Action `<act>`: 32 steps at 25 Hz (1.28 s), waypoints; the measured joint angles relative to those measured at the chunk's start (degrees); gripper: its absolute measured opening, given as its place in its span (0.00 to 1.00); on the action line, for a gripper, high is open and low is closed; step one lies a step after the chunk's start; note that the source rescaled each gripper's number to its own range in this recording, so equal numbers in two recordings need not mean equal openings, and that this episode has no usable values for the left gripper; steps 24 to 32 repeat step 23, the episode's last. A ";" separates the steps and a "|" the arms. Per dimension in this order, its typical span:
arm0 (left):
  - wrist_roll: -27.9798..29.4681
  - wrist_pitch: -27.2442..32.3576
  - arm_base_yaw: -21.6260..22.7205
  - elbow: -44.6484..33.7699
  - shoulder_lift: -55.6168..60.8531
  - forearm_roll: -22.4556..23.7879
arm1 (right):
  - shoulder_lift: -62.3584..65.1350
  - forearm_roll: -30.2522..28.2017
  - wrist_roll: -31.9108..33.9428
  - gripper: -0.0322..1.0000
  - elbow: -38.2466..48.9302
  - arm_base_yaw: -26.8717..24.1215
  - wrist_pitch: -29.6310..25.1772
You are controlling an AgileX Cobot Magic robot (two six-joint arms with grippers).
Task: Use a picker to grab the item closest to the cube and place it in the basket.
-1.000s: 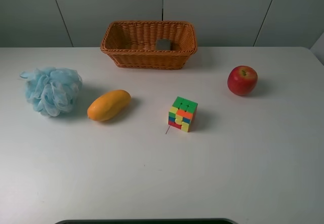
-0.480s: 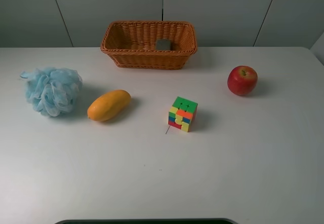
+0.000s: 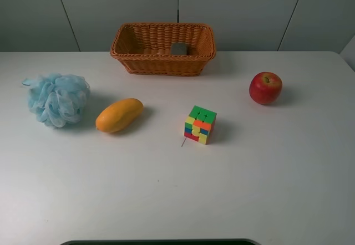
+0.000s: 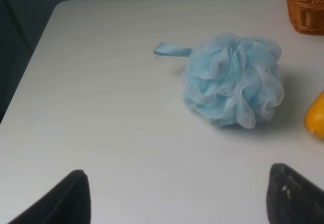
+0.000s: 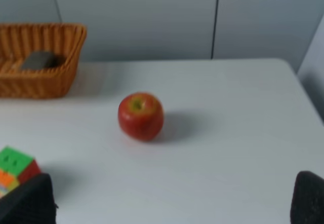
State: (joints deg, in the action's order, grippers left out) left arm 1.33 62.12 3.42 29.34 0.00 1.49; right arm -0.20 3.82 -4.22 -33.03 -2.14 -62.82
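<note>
A multicoloured cube (image 3: 200,124) sits near the middle of the white table; it also shows in the right wrist view (image 5: 15,169). An orange-yellow mango (image 3: 119,115) lies to its left, its tip showing in the left wrist view (image 4: 316,116). A red apple (image 3: 265,87) (image 5: 140,116) stands to the cube's right. A wicker basket (image 3: 162,49) (image 5: 38,59) stands at the back. My left gripper (image 4: 177,196) is open, fingertips (image 4: 76,193) far apart, above the table in front of a blue bath pouf (image 4: 233,79). My right gripper (image 5: 169,198) is open, with the apple beyond it. Neither arm shows in the high view.
The blue bath pouf (image 3: 57,98) lies at the table's left. A dark grey object (image 3: 178,49) lies inside the basket. The table's (image 3: 222,189) left edge runs close to the left gripper. Grey wall panels stand behind the table.
</note>
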 joint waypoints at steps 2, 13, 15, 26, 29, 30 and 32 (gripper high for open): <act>0.00 0.00 0.00 0.00 0.00 0.00 | 0.00 1.21 -1.42 1.00 2.52 0.00 0.44; 0.00 0.00 0.00 0.00 0.00 -0.11 | 0.23 0.52 -0.17 1.00 3.59 0.00 0.02; 0.00 0.00 0.00 0.00 0.00 -0.11 | 0.23 0.05 0.24 1.00 3.59 0.00 0.02; 0.00 0.00 0.00 0.00 0.00 -0.11 | 0.23 -0.08 0.88 1.00 3.59 0.00 0.02; 0.00 0.00 0.00 0.00 0.00 -0.11 | 0.23 -0.08 0.88 1.00 3.59 0.00 0.02; 0.00 0.00 0.00 0.00 0.00 -0.11 | 0.23 -0.08 0.88 1.00 3.59 0.00 0.02; 0.00 0.00 0.00 0.00 0.00 -0.11 | 0.23 -0.08 0.88 1.00 3.59 0.00 0.02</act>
